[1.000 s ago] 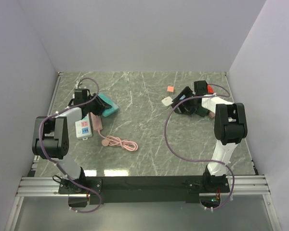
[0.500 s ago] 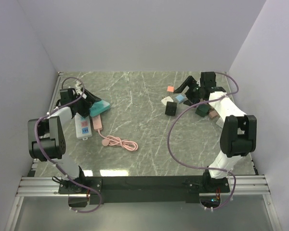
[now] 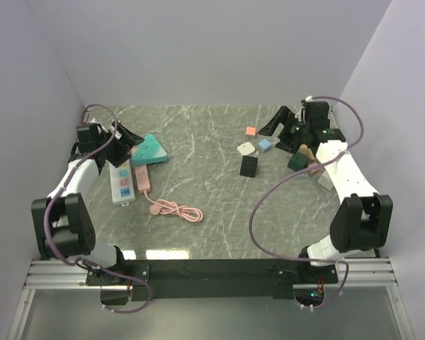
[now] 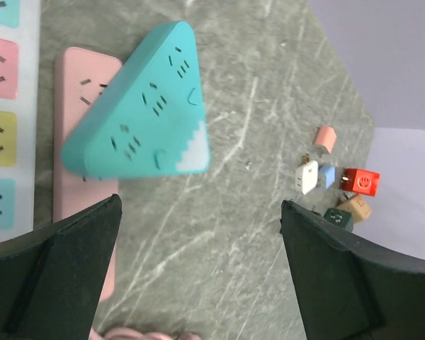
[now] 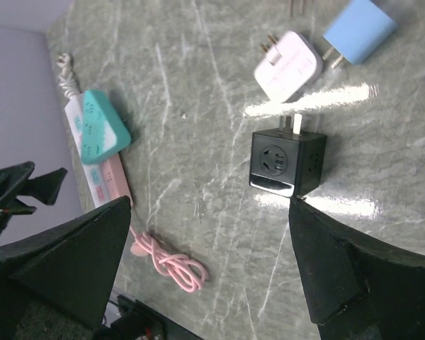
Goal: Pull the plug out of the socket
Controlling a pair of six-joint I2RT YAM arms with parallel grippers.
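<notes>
**Teal socket bare: pull looks done**

Your teal socket rests partly on the pink strip, nothing plugged in. The black plug lies free mid-table, prongs exposed. Left gripper and right gripper gape, empty. Nothing seems left.

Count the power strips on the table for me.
3. A white power strip lies far left in the top view; a pink power strip lies right beside it; a teal triangular power strip rests across the pink one's far end. None appears hidden.
</notes>
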